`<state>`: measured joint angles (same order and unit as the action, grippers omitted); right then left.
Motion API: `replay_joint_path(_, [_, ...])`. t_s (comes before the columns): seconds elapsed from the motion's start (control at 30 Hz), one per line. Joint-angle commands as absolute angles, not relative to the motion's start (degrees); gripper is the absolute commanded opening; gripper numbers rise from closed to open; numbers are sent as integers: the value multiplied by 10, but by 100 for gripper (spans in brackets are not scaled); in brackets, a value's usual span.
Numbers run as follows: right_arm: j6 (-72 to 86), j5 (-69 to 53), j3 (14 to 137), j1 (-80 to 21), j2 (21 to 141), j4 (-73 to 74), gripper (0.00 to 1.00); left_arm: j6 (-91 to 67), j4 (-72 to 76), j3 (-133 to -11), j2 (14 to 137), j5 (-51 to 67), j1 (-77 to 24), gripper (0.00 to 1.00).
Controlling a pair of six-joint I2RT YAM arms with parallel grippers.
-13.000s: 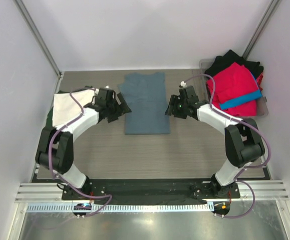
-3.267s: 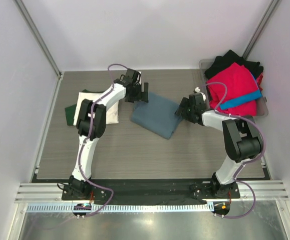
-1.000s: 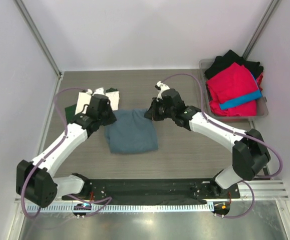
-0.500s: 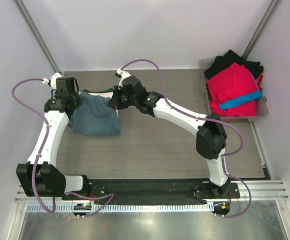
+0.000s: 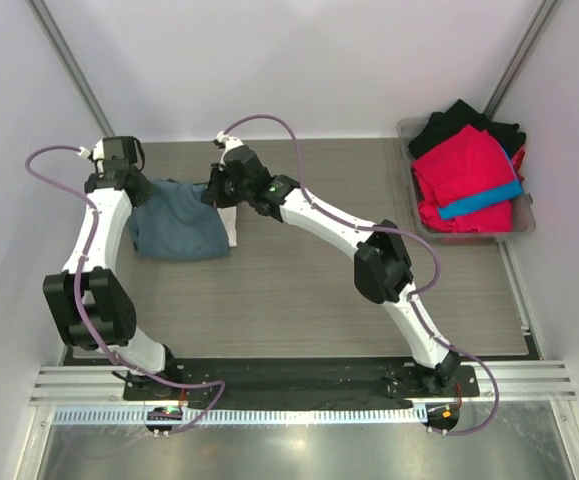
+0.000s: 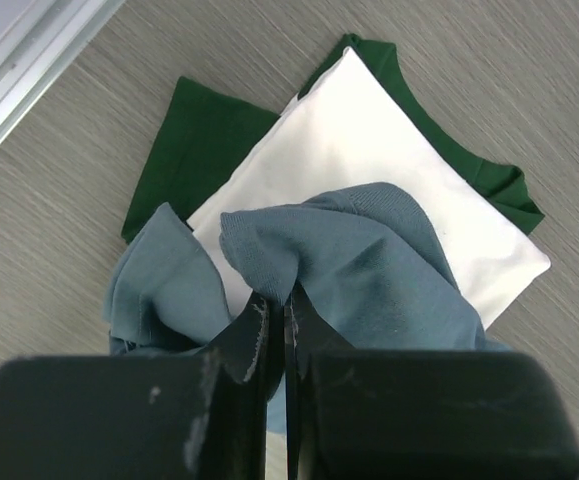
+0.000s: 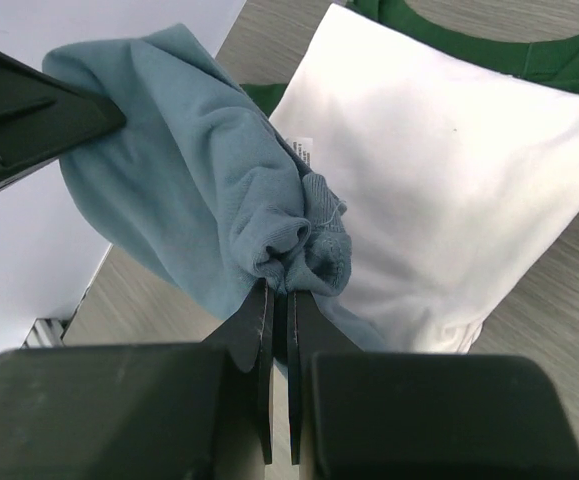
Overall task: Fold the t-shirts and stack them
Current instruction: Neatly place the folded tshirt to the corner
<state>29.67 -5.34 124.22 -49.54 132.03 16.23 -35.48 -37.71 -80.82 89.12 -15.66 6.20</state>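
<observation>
The folded slate blue-grey t-shirt [image 5: 176, 228] hangs between both grippers at the table's left rear, over the stack. My left gripper [image 6: 279, 303] is shut on one bunched corner of it [image 6: 369, 260]. My right gripper [image 7: 279, 288] is shut on the other corner [image 7: 189, 190]. Beneath lies the folded cream-white t-shirt [image 6: 369, 140] on the dark green t-shirt [image 6: 199, 150]. In the top view only a white sliver [image 5: 232, 226] shows beside the blue-grey cloth. From above, the left gripper [image 5: 141, 189] and right gripper [image 5: 212, 190] hold the shirt's far edge.
A clear bin [image 5: 525, 222] at the right rear holds a red t-shirt [image 5: 464, 165], a black one [image 5: 464, 118] and a bright blue one [image 5: 479, 200]. The left wall and its metal rail [image 6: 29, 70] run close beside the stack. The right arm stretches diagonally across the table.
Both grippers have carried the blue-grey shirt left and toward the back, from the table's middle to above the white and green stack. Both have closed on it.
</observation>
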Motion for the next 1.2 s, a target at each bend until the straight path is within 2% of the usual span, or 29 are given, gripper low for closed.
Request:
replay_joint_path(0.0, [285, -41, 1293, -492, 1324, 160, 1, -352, -345, -845, 908, -134, 72, 0])
replay_joint_path(0.3, [285, -36, 1331, -462, 1368, 156, 1, -352, -323, -904, 996, -120, 78, 0])
replay_joint_path(0.57, [320, -60, 1383, -418, 1448, 119, 3, -358, -316, -1026, 1154, -93, 89, 0])
replay_joint_path(0.6, [321, -60, 1383, -414, 1455, 99, 5, -358, -318, -1040, 1168, -87, 90, 0])
replay_joint_path(0.63, [324, -62, 1385, -408, 1467, 87, 17, -358, -323, -1068, 1182, -84, 90, 0])
replay_joint_path(0.7, [325, -69, 1396, -401, 1482, 58, 46, -360, -335, -1089, 1218, -87, 90, 3])
replay_joint_path(0.73, [325, -69, 1404, -397, 1497, 57, 73, -363, -337, -1098, 1226, -90, 91, 23])
replay_joint_path(0.77, [323, -69, 1419, -393, 1504, 57, 78, -367, -338, -1097, 1233, -96, 93, 49])
replay_joint_path(0.8, [323, -69, 1421, -389, 1506, 56, 81, -372, -331, -1094, 1235, -100, 92, 81])
replay_joint_path(0.83, [323, -68, 1419, -387, 1502, 56, 81, -371, -330, -1092, 1234, -105, 92, 88])
replay_joint_path(0.87, [323, -69, 1410, -384, 1499, 55, 81, -367, -328, -1092, 1231, -105, 92, 95])
replay_joint_path(0.93, [308, -69, 1391, -383, 1472, 55, 80, -359, -327, -1086, 1220, -103, 91, 97])
replay_joint_path(1.03, [295, -68, 1333, -384, 1435, 55, 74, -350, -323, -1059, 1164, -102, 84, 97])
replay_joint_path(1.17, [257, -74, 1210, -384, 1324, 72, 74, -332, -321, -996, 1078, -112, 48, 97])
